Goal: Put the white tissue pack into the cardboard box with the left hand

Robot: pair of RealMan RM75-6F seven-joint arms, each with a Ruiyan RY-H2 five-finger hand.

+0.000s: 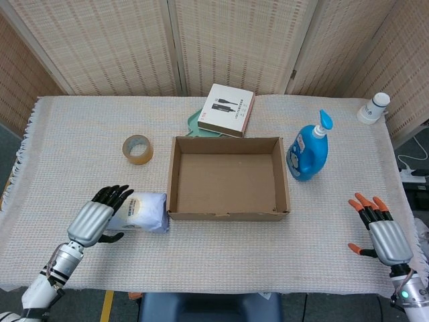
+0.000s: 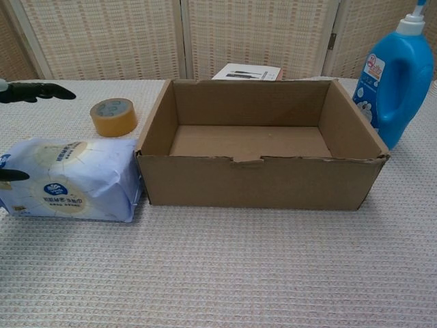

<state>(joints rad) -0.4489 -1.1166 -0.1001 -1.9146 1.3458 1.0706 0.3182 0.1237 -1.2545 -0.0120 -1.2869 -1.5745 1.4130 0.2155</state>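
The white tissue pack (image 1: 145,212) (image 2: 68,179) lies on its side on the cloth, touching the left wall of the cardboard box (image 1: 228,216) (image 2: 259,183), which stands open-topped. My left hand (image 1: 98,219) hovers over the pack's left end and hides that end in the head view. In the chest view its dark fingers (image 2: 35,91) reach in above the pack, apart from it, and the thumb tip (image 2: 13,175) shows in front of the pack's left end. The hand holds nothing. My right hand (image 1: 379,233) hovers open at the table's right front edge, far from the box.
A roll of brown tape (image 1: 137,148) (image 2: 113,116) lies behind the pack. A blue pump bottle (image 1: 308,153) (image 2: 396,75) stands right of the box. A white carton (image 1: 226,110) rests on a green tray behind the box. A small white bottle (image 1: 374,107) stands at the far right.
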